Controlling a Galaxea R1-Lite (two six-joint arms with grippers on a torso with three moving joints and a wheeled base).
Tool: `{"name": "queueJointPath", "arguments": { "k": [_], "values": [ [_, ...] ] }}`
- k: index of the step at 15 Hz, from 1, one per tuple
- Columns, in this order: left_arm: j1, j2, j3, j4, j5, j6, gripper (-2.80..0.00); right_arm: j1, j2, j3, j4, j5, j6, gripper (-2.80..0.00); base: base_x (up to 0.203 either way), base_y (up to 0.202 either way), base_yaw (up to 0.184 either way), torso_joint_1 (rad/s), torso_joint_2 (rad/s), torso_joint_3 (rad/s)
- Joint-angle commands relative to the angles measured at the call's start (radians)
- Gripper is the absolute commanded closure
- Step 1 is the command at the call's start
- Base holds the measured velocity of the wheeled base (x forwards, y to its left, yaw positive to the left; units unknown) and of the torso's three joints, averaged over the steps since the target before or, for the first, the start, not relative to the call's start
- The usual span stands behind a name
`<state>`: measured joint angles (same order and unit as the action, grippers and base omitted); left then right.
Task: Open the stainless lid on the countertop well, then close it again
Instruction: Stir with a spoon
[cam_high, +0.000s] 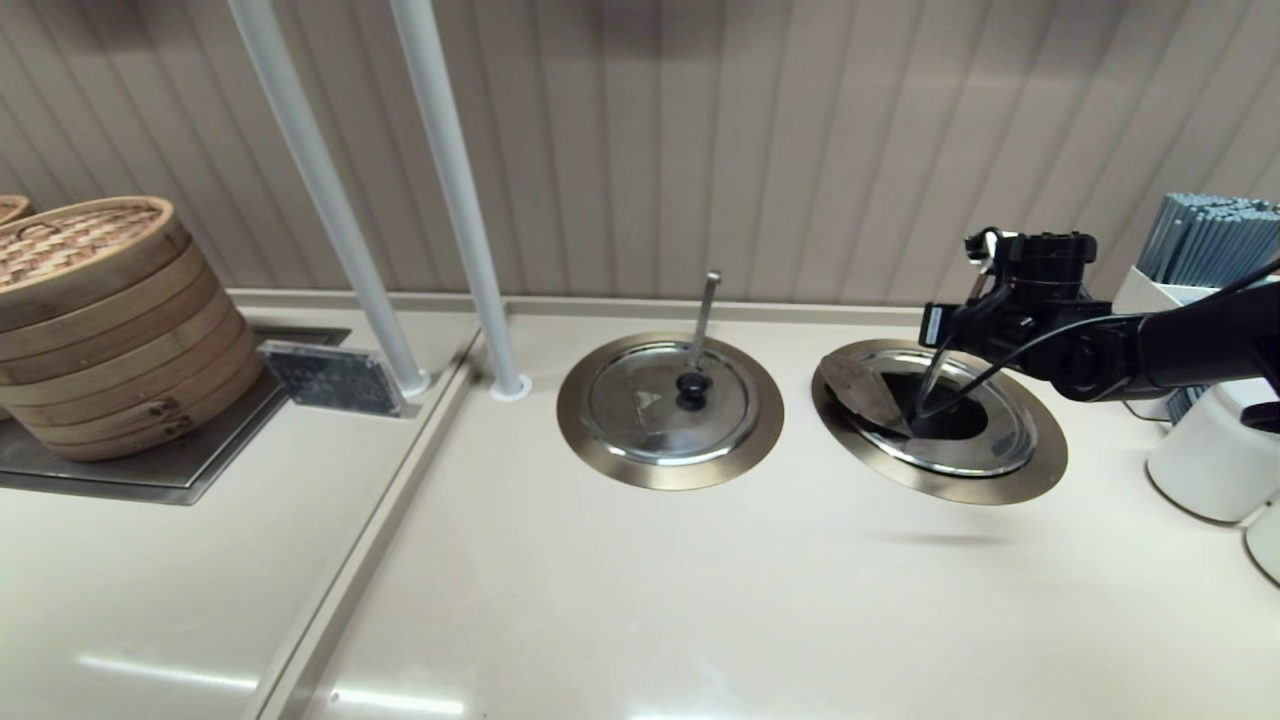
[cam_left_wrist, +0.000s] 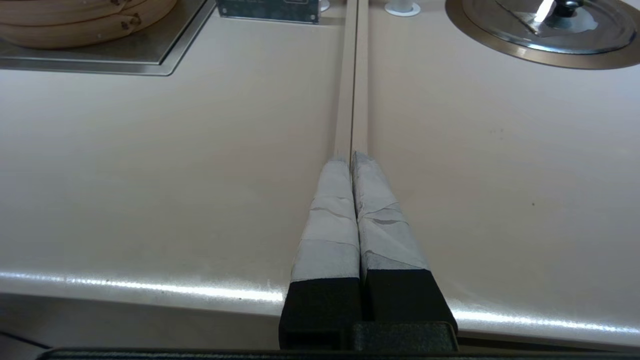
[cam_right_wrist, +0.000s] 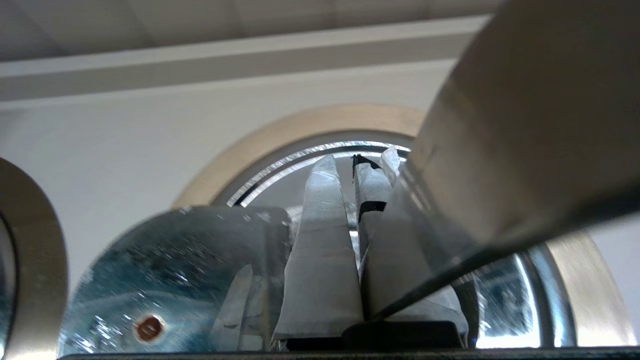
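The stainless lid (cam_high: 1000, 440) (cam_right_wrist: 505, 300) sits over the countertop well, inside its bronze rim ring (cam_high: 1040, 482) (cam_right_wrist: 280, 135). A flap-like steel piece (cam_high: 865, 392) (cam_right_wrist: 165, 270) stands tilted up on the lid's left side. My right gripper (cam_high: 920, 405) (cam_right_wrist: 350, 165) points down at the lid's centre, its taped fingers nearly together and holding nothing; the knob is hidden. The slanted ladle handle (cam_right_wrist: 500, 125) crosses close beside the fingers. My left gripper (cam_left_wrist: 352, 156) is shut and holds nothing, low over the counter seam near the front edge.
The twin lid (cam_high: 650, 400) with its nearly vertical ladle handle (cam_high: 707, 305) lies to the left. Bamboo steamers (cam_high: 100, 320) stand far left, two white poles (cam_high: 455, 190) behind. White containers (cam_high: 1210, 460) and a chopstick holder (cam_high: 1215, 235) crowd the right edge.
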<state>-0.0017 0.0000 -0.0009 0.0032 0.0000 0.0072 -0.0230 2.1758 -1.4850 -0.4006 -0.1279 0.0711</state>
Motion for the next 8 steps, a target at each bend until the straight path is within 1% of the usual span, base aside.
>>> {"name": "queueJointPath", "arguments": {
  "k": [1, 3, 5, 8],
  "values": [
    [0.000, 0.000, 0.001, 0.001, 0.000, 0.000, 0.00, -0.041, -0.070, 0.107, -0.056, 0.019, -0.001, 0.00, 0.000, 0.000, 0.000, 0.000, 0.00, 0.000],
    [0.000, 0.000, 0.000, 0.001, 0.000, 0.000, 0.00, -0.062, -0.049, 0.099, -0.080, 0.026, -0.004, 0.00, 0.000, 0.000, 0.000, 0.000, 0.00, 0.000],
    [0.000, 0.000, 0.001, 0.000, 0.000, 0.000, 0.00, -0.071, 0.002, 0.041, -0.082, 0.025, -0.005, 0.00, 0.000, 0.000, 0.000, 0.000, 0.00, 0.000],
    [0.000, 0.000, 0.000, 0.001, 0.000, 0.000, 0.00, -0.063, 0.073, -0.093, -0.060, 0.020, -0.005, 0.00, 0.000, 0.000, 0.000, 0.000, 0.00, 0.000]
  ]
}}
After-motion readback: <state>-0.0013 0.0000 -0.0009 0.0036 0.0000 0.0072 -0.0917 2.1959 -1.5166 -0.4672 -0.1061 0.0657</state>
